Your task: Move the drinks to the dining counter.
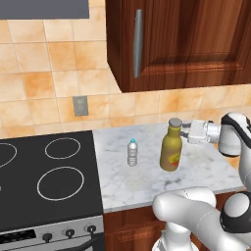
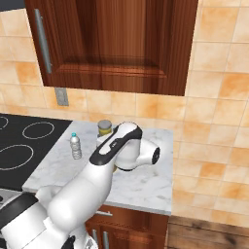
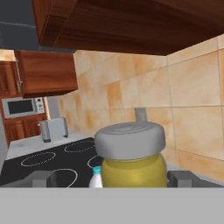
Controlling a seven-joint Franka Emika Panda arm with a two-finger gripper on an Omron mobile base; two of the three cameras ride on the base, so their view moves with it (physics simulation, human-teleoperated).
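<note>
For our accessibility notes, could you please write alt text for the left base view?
The robot's hand reaches sideways towards the neck of an amber bottle on a marble worktop. A small water bottle stands apart to its left, beside a black stove.

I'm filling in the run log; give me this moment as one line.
phase: grasping | gripper: open just short of amber bottle neck | water bottle: standing on worktop

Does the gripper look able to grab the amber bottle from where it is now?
Not yet: the gripper is just short of the amber bottle's neck, fingers open in the hand view, nothing between. The water bottle stands apart.
</note>
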